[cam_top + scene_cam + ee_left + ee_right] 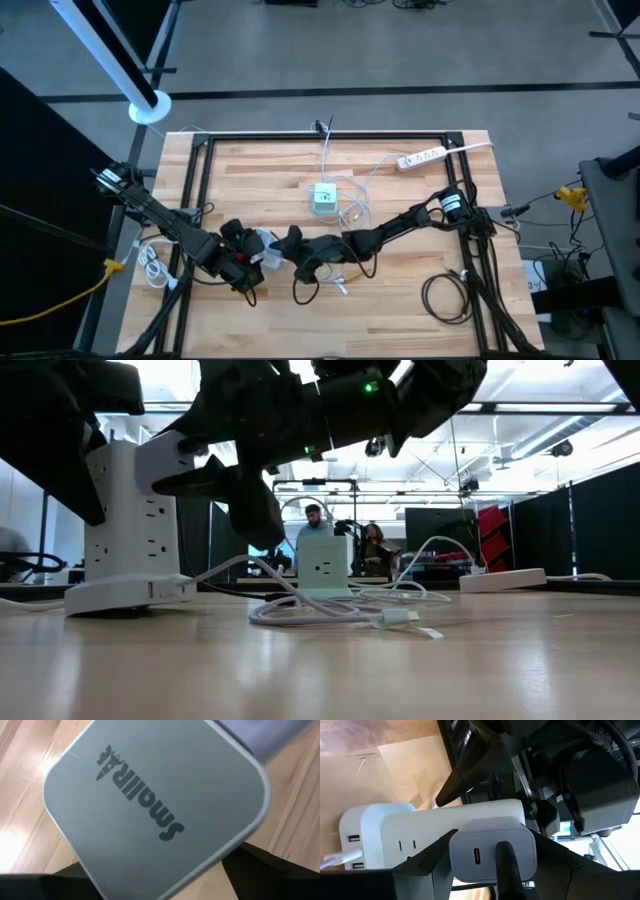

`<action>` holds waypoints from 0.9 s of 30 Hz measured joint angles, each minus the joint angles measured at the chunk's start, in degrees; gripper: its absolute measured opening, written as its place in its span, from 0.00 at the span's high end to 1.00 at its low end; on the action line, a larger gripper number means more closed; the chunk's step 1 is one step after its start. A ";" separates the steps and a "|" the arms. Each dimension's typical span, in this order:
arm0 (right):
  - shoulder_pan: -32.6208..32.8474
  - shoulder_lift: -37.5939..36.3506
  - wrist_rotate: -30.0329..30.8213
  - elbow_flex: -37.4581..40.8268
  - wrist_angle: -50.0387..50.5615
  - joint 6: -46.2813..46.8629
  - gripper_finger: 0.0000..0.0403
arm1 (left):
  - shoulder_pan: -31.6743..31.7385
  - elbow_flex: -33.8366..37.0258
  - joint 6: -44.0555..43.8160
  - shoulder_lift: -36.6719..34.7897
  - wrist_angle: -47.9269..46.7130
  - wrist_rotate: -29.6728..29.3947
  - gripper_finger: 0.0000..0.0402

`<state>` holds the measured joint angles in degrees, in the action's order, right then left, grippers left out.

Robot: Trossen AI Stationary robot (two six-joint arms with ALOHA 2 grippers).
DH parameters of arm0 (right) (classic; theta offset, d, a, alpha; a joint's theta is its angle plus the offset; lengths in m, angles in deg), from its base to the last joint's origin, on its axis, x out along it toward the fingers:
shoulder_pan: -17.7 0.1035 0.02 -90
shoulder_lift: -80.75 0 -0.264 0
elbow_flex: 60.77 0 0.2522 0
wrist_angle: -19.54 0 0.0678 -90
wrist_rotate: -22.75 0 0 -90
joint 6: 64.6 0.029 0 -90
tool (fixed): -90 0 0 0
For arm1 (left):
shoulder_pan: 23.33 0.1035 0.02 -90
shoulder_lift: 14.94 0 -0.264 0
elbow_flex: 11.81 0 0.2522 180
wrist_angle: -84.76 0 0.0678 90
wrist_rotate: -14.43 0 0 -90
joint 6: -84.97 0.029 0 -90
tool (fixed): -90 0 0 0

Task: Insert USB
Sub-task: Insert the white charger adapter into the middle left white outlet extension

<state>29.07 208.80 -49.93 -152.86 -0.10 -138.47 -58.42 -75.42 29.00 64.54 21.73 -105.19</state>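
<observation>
Two dark arms meeting over wooden table (400, 310), white power strip (421, 157) at far edge, green-white charger cube (324, 198) mid-table

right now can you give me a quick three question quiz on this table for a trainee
1. True or false: the tower power strip stands upright on the table.
2. What does the right gripper hold? A) a white charger block B) a coiled black cable C) nothing
3. Fill in: the white cable lies on the table in front of the small ____ outlet cube.

Key
1. True. It stands on its base, and the left gripper is at its top.
2. A. The fingers close on the white charger block, right against the tower.
3. Green. It sits mid-table; the flat power strip lies near the far right corner.
</observation>
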 joint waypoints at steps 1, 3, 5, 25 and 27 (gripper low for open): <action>0.00 0.00 0.91 0.05 -0.25 -1.41 0.51 | 0.00 0.00 0.00 0.00 0.00 -0.02 0.32; 0.05 -0.18 2.47 0.15 -0.74 -4.37 0.51 | 0.00 0.00 0.02 0.00 -0.01 -0.06 0.32; 0.07 -0.55 2.55 0.20 -0.21 -5.16 0.51 | 0.00 0.00 0.00 0.00 0.00 -0.09 0.32; 4.05 -4.26 5.65 0.11 12.51 4.81 0.31 | -0.11 -0.01 -3.02 -0.75 5.26 0.41 0.32; 4.52 -4.75 5.67 0.07 15.59 6.58 0.22 | -0.13 -0.07 -2.95 -0.79 5.43 0.07 0.32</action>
<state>33.59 204.05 -44.26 -152.79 15.49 -131.88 -58.55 -75.48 26.06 63.75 27.16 -105.12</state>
